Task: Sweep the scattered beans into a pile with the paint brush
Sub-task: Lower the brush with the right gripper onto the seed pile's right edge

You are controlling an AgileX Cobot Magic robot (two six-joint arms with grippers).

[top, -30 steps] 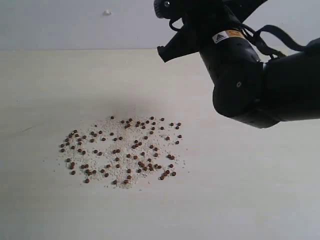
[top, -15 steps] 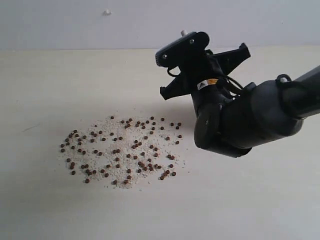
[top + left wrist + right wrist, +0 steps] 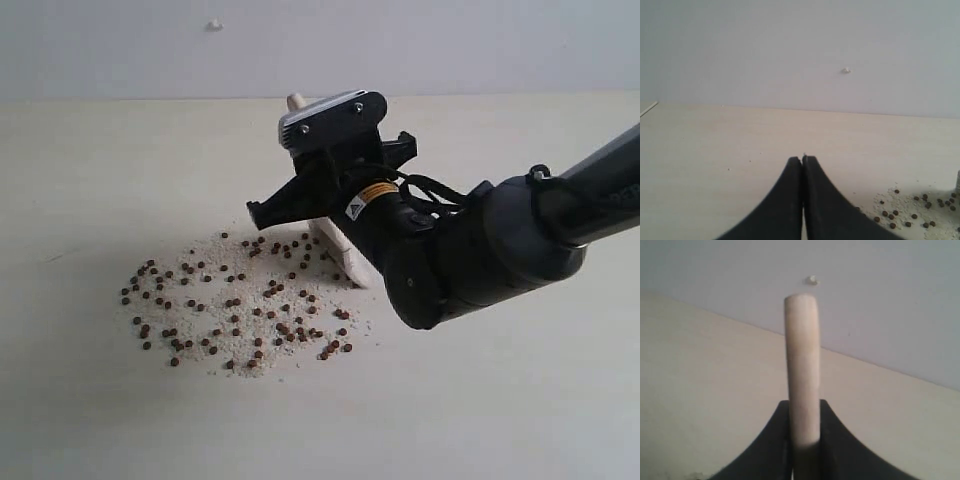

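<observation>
The beans lie scattered in a wide patch on the pale table, mixed with whitish crumbs. There is no mound. My right gripper is shut on the paint brush's pale wooden handle, which sticks up between its fingers. In the exterior view the off-white bristles reach down to the table at the patch's far right edge, and the handle end shows above the wrist. The ferrule is hidden by the arm. My left gripper is shut on nothing, over bare table, with the beans off to one side.
The bulky black right arm stretches in from the right, above the table. A grey wall with a small white blob rises behind the table.
The right arm has come down and moved left. The brush bristles now show at the bean patch's right edge. The beans lie where they did.
</observation>
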